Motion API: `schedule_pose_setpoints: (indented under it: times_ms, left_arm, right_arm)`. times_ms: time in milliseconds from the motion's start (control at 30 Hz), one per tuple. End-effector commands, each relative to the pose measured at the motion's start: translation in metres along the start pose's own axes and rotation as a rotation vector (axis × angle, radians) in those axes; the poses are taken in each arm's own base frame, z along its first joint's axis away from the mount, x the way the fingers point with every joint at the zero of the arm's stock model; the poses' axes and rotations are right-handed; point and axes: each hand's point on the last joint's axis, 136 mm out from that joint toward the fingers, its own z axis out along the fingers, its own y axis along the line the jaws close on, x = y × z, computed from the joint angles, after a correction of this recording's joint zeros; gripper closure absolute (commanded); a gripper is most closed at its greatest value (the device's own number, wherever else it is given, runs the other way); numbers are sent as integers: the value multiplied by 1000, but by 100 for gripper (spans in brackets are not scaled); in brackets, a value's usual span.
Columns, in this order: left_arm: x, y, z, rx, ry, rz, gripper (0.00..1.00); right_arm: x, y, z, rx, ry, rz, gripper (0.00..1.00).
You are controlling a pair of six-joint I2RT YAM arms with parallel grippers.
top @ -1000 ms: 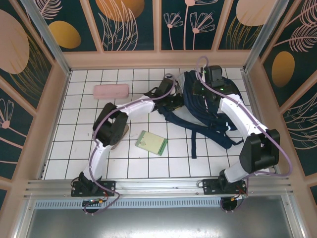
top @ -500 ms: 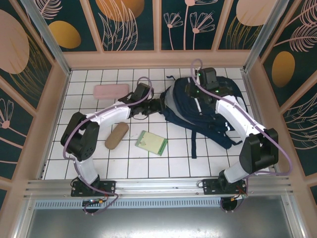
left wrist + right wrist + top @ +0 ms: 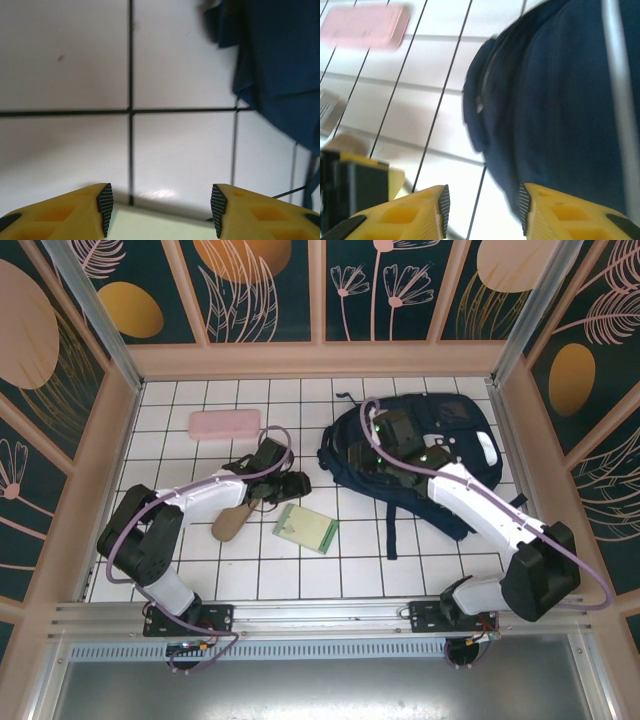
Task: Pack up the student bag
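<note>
White tiles with dark grout cover the table, fenced by flower-painted panels. Toward 1 o'clock on it lies the backpack, navy cloth slumped flat, with its straps trailing toward 6 o'clock.

It looks soft and floppy and probably light while little is inside. It should sag, fold and let its mouth fall shut wherever it is not held up. The cloth should not slip much under ribbed pads, and nothing about it seems fragile. The best holds are probably the thick rolled edge along its 9 o'clock side, or a seam or strap root, since a pinch of loose panel would only stretch. Packing likely needs one hand to hold the mouth open while the other feeds things in. Whether the zip is open is too blurred to tell.

The right gripper hangs over that 9 o'clock edge, jaws apart and holding nothing. Further toward 9 o'clock the left gripper sits low over bare tile, also spread and empty, just above the far edge of a green notebook. A brown pouch lies beyond the notebook at 9 o'clock, and a pink case rests at the table's 11 o'clock.
</note>
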Motion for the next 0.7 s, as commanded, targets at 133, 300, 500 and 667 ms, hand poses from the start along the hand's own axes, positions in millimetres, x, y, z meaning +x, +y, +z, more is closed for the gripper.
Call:
schedule_pose_setpoints:
  times_ms: [133,300,500,667]
  left_arm:
    - [20,29,0,-56,15,-6,44]
    - [31,45,1,-97,27,4,46]
    - [40,55,5,-113,45,3,54]
    - [45,60,1,-109,34,-23,58]
  right_arm:
    - [83,43,6,-139,150,-5,59]
    - [121,53,11,-174,225,-19,68]
    - [166,56,27,-243,323,-4,71]
    - [180,69,39,-325,370,19,71]
